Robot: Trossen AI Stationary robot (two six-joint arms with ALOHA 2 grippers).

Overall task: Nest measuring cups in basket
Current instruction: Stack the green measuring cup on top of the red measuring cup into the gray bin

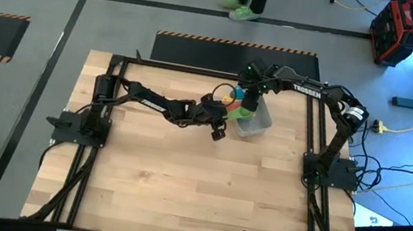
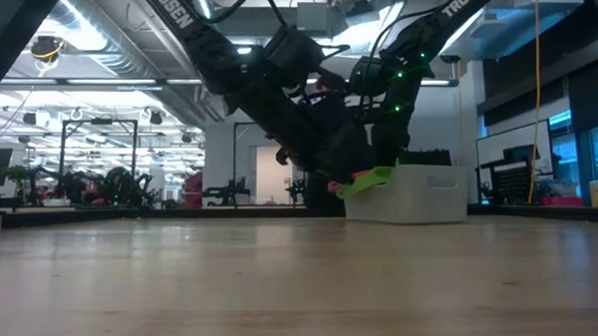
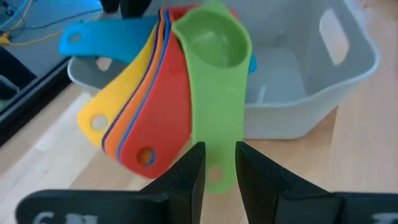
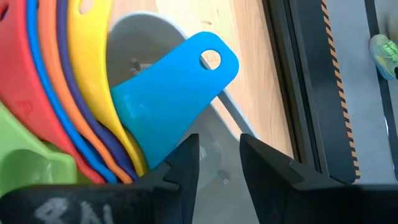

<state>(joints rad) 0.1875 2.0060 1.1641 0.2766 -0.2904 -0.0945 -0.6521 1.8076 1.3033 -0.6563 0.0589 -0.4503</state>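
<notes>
- Just in front of the green cup's flat handle, the left gripper (image 3: pixel 219 171) has its two fingers parted and holding nothing, with the cup's bowl topmost on the stack.
- Stacked under the green one are a red cup (image 3: pixel 165 112), a dark blue cup (image 3: pixel 163 62) showing only as a thin edge, an orange cup (image 3: pixel 127 121), a purple cup (image 4: pixel 81 118) also seen edge-on, a yellow cup (image 3: pixel 109 106) and a light blue cup (image 4: pixel 168 93): seven measuring cups, their handles fanned out.
- One basket (image 3: pixel 323 81), a grey-clear tub, stands on the wooden table (image 1: pixel 179 185) toward its far side; the fanned stack sits over the basket's rim, partly inside.
- The right gripper (image 4: pixel 217 155) is above the basket beside the light blue handle, its two fingers parted and holding nothing.
- Both arms meet over the basket in the high view.
- A person's two green shoes (image 1: pixel 241 9) show on the floor beyond the table.
</notes>
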